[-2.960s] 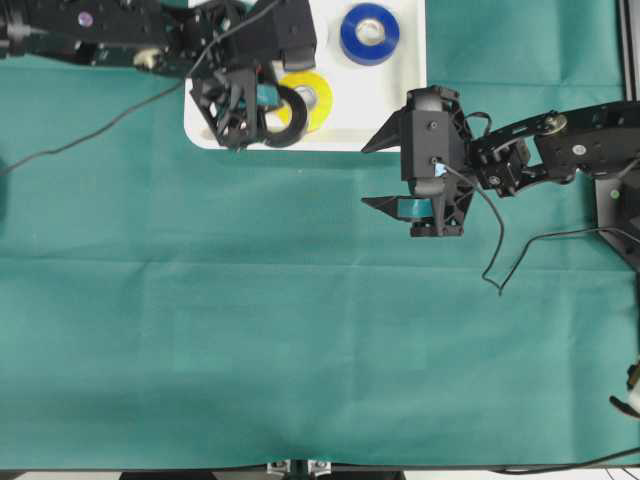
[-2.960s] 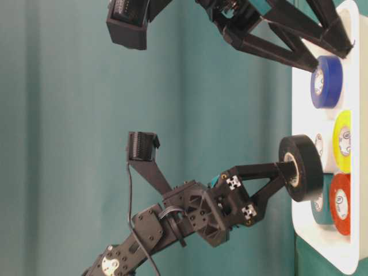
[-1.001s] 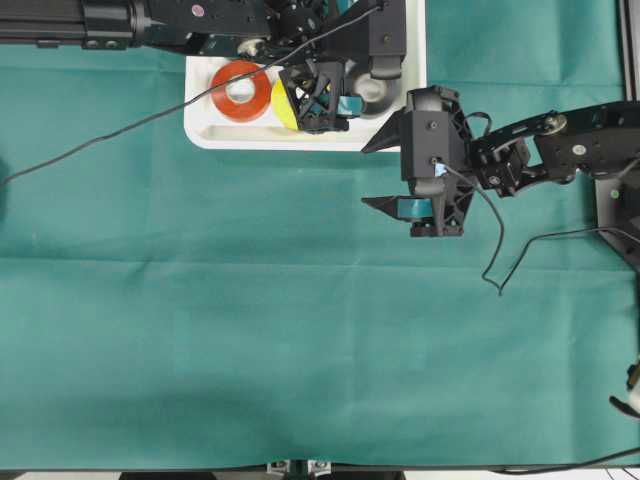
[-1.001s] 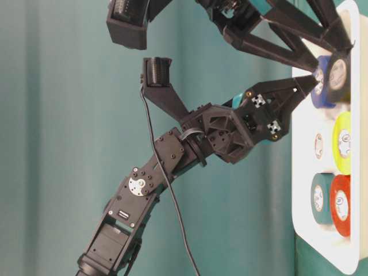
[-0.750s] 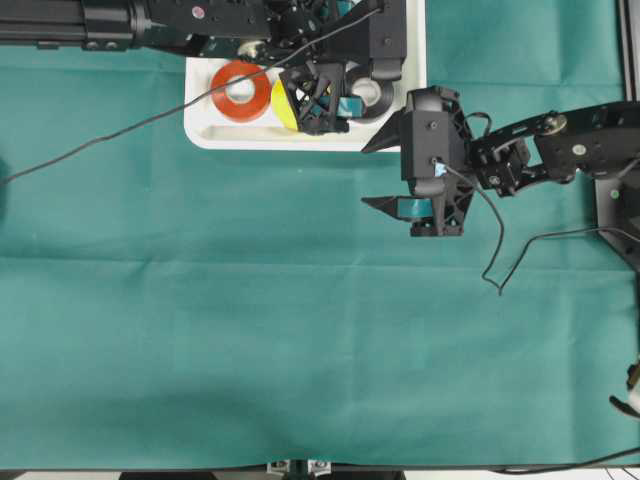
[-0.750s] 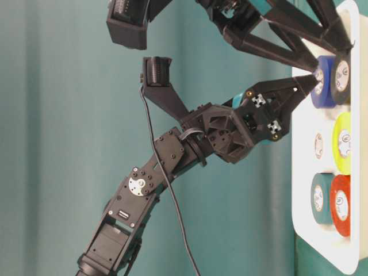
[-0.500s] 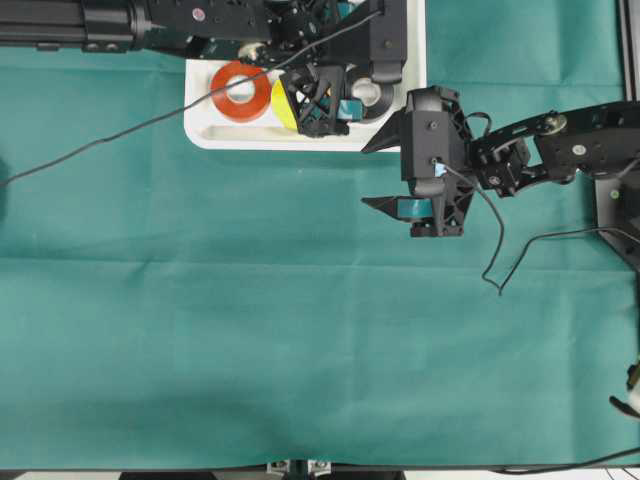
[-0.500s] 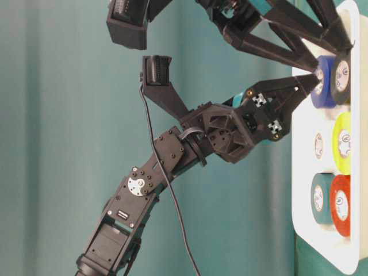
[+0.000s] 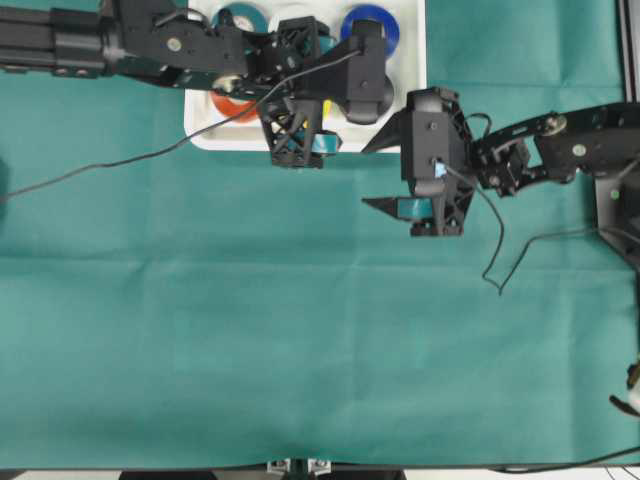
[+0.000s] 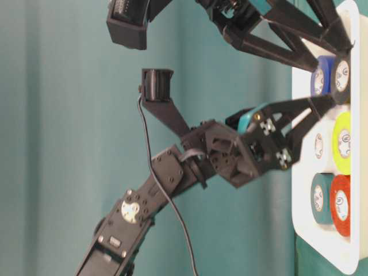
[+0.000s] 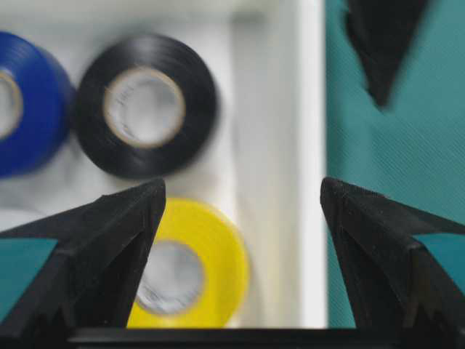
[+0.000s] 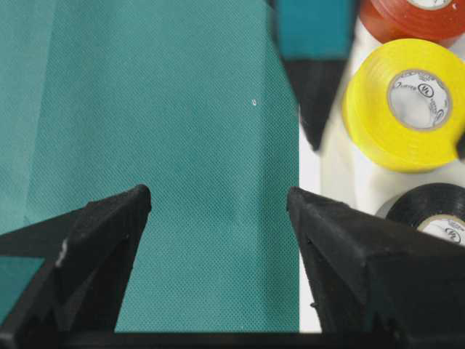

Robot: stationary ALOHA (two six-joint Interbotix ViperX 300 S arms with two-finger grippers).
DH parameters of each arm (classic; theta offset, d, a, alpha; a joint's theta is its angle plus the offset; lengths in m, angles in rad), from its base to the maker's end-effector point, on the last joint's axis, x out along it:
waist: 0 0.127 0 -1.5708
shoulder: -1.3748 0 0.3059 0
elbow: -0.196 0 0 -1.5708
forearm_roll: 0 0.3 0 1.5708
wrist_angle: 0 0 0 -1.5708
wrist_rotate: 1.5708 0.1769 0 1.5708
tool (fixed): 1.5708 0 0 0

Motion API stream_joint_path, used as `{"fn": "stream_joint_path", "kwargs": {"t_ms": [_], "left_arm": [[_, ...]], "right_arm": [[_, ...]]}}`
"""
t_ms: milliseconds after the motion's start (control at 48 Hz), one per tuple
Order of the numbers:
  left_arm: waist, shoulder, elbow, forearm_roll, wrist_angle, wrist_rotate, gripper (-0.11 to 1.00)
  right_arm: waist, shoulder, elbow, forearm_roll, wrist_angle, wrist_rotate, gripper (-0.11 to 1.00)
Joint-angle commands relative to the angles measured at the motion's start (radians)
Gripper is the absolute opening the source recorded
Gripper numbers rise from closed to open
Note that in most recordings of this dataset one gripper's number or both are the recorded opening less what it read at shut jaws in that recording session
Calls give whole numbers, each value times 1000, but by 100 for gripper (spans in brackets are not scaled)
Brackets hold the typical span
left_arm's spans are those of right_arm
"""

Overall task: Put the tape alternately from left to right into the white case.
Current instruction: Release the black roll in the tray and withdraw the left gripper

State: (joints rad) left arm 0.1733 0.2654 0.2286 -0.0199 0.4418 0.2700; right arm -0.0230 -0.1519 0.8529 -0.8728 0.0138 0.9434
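The white case [image 9: 228, 140] lies at the far edge of the cloth. In the table-level view it holds blue [image 10: 319, 80], black [image 10: 343, 77], yellow [image 10: 343, 142], white [image 10: 318, 146], teal [image 10: 319, 198] and red [image 10: 340, 205] tape rolls. My left gripper [image 9: 300, 135] hangs open and empty above the case's near rim [image 11: 312, 145], with the yellow roll [image 11: 192, 265] by its left finger and the black roll [image 11: 145, 105] beyond it. To the right of the case, my right gripper [image 9: 372, 175] stands open and empty over the cloth [image 12: 218, 200].
Green cloth [image 9: 300, 330] covers the table. The left arm [image 9: 150, 45] stretches across the case and hides part of it from above. A black cable [image 9: 100, 165] trails over the cloth at the left. One left finger [image 12: 312, 80] shows in the right wrist view.
My left gripper has drawn back from the black roll toward the case's near rim, leaving that roll lying beside the blue one. The right arm has not moved.
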Motion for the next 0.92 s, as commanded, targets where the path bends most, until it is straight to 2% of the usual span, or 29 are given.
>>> {"fn": "stream_joint_path", "kwargs": {"t_ms": [0, 334, 896], "left_arm": [[-17, -64, 14, -2, -5, -2, 85], [-80, -150, 141, -5, -5, -8, 85], [-153, -268, 321, -5, -8, -127, 85]], "right_arm": [[3, -8, -8, 0, -6, 0, 82], [3, -8, -8, 0, -5, 0, 82], [3, -8, -8, 0, -6, 2, 82]]}}
